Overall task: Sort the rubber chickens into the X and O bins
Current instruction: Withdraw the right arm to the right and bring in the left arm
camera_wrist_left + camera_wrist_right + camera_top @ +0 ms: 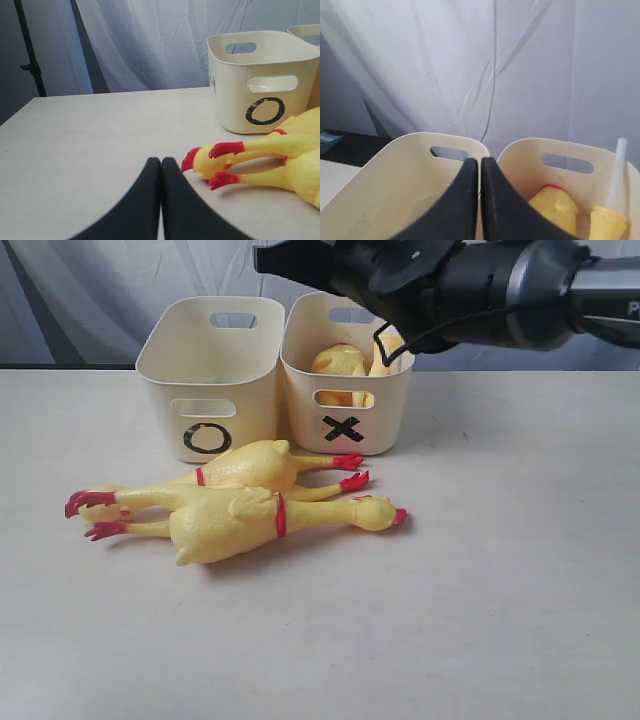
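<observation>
L tool (161,161), R tool (480,161) closed; glossy rubber chickens (232,526) by rounded cream bins (212,390), prob. two inside.

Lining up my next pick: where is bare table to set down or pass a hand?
Bare: table right of the X bin, left of the O bin, and in front of the chickens. Crowded: between chickens and bins.
</observation>
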You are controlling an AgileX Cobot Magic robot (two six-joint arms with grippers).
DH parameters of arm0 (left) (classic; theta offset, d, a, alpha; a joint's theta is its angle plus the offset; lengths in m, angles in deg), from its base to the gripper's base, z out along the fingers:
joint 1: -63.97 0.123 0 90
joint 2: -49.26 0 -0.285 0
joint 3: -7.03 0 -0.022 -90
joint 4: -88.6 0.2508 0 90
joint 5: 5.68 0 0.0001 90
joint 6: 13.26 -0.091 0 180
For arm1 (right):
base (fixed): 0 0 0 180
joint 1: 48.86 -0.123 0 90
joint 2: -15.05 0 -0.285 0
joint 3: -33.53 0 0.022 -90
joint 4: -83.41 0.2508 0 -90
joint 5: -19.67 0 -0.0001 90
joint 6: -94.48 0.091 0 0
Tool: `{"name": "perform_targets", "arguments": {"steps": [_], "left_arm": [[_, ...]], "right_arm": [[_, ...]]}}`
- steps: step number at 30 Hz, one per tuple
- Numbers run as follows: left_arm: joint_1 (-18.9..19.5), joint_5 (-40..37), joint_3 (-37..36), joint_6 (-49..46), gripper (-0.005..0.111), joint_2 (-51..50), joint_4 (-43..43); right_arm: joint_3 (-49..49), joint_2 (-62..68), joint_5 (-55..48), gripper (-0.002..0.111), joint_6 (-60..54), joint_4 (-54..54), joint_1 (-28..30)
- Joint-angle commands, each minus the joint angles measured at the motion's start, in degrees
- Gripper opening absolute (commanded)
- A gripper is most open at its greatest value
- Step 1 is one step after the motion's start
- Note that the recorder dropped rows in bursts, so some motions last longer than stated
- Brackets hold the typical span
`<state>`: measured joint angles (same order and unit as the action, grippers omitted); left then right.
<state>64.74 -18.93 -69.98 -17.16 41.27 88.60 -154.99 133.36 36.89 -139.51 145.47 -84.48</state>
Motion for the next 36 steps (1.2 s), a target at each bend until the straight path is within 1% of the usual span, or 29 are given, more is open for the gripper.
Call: {"name": "perform_targets", "arguments": {"steps": [1,4,8,10,17,19,21,23,24,25,27,30,33,36], "left_arm": [[0.3,-0.1,-0.2,0.3,0.0,0.2,0.0],[0.3,-0.1,-0.2,0.3,0.0,0.2,0.0],[0.3,-0.1,-0.2,0.3,0.0,0.2,0.0],[0.3,-0.1,-0.2,0.3,0.0,0.2,0.0],[0.3,-0.1,-0.2,0.3,0.0,0.2,0.0],[0.3,-0.1,-0.2,0.3,0.0,0.2,0.0],[0.3,0.4,-0.2,0.3,0.0,0.2,0.0],[0.3,2.3,-0.2,2.2,0.0,0.2,-7.0],[0.3,4.7,-0.2,3.9,0.0,0.2,-16.4],[0.3,6.0,-0.2,3.9,0.0,0.2,-20.9],[0.3,9.0,-0.2,3.9,0.0,0.2,-25.0],[0.3,14.6,-0.2,3.9,0.0,0.2,-26.8],[0.3,19.5,-0.2,7.0,0.0,0.2,-33.8],[0.3,19.8,-0.2,10.0,0.0,0.2,-39.1]], "right_arm": [[1.2,-4.4,-3.8,0.0,-13.6,9.2,0.3],[7.3,-9.6,-0.3,0.0,-20.5,11.8,0.3],[12.7,-15.9,-0.3,0.0,-23.7,11.7,0.3],[17.7,-22.4,-1.3,0.0,-24.3,11.8,0.3],[31.9,-40.7,-8.4,0.0,-25.1,11.4,0.3],[37.7,-48.4,-13.2,0.0,-25.4,11.4,0.3],[40.2,-52.8,-16.5,0.0,-25.4,11.4,0.3],[43.2,-56.9,-20.5,0.0,-25.4,10.8,0.3],[45.5,-61.0,-23.2,0.0,-25.4,8.8,0.3],[46.8,-62.5,-24.2,0.0,-25.4,8.1,0.3],[49.4,-66.3,-26.3,0.0,-25.4,7.3,0.3],[53.0,-72.2,-29.0,0.0,-25.4,5.1,0.3],[56.4,-77.8,-30.9,0.0,-25.4,4.8,0.3],[59.2,-82.4,-32.2,0.0,-24.0,3.7,0.3]]}}
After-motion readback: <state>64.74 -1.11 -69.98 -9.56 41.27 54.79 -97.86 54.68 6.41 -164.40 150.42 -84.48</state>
